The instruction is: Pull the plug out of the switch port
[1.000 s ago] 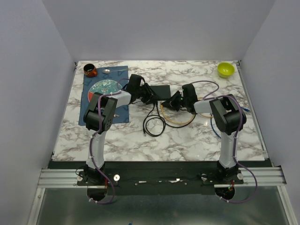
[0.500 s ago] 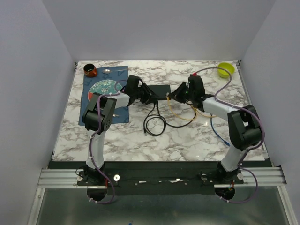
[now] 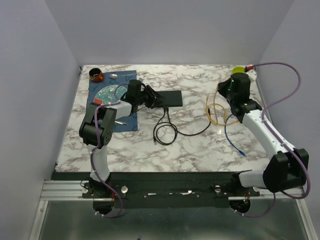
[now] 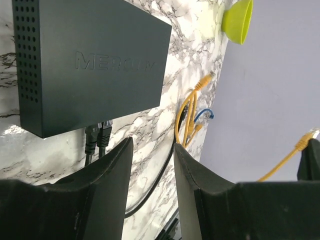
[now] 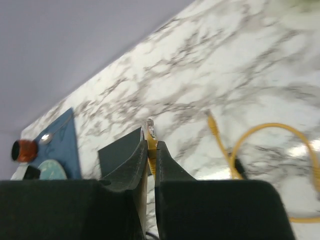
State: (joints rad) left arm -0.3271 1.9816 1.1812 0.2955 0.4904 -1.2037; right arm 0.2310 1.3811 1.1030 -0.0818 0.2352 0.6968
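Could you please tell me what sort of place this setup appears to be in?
Most likely a robotics lab test cell: a marble-patterned table boxed in by plain walls, two robot arms bolted to an aluminium rail, and staged props like the switch.

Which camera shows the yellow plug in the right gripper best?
Right wrist: the yellow plug sits pinched in the right gripper, close up. Top external shows only its cable; left wrist shows it small at the edge.

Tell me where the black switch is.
Top view: the switch lies mid-table toward the back, right of the blue mat, the left gripper at its left end.
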